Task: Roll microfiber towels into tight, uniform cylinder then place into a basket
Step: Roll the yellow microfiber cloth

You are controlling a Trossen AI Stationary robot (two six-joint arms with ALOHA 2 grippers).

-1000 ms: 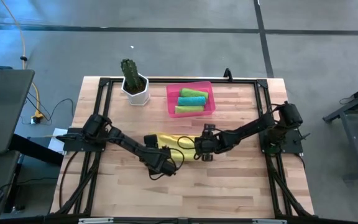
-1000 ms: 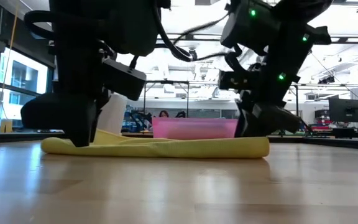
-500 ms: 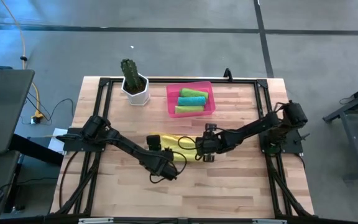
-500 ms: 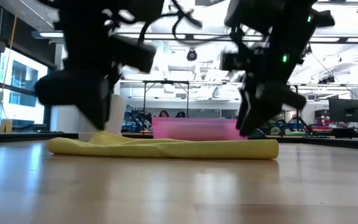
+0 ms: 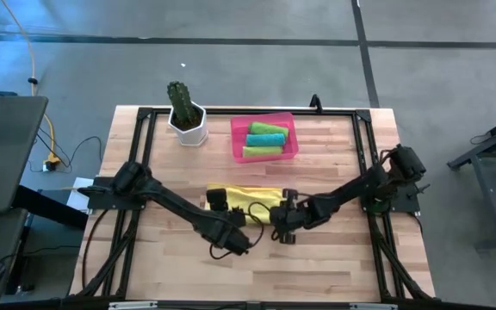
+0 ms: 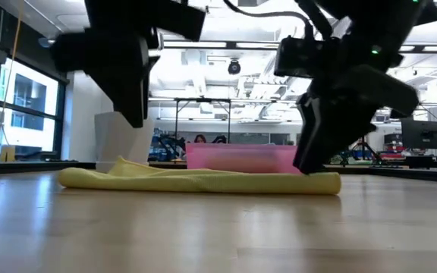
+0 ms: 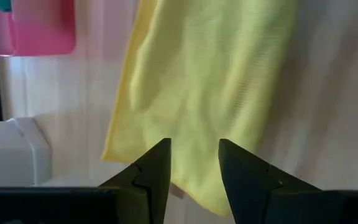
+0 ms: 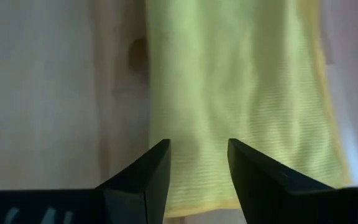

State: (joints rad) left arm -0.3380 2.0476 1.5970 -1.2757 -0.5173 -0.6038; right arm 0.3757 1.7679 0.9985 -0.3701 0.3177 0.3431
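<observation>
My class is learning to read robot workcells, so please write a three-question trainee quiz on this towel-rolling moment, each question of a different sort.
1. True or false: the yellow towel is already rolled into a tight cylinder.
2. Multiple choice: what lies in the pink basket? A) nothing B) rolled green and teal towels C) the cactus pot
3. Short answer: how do the left gripper and right gripper stand relative to the yellow towel?

Key
1. False: it lies flat and loosely folded on the table.
2. B
3. Both are open, empty and lifted off it, near its front edge; the left is at its left end, the right at its right end.
</observation>
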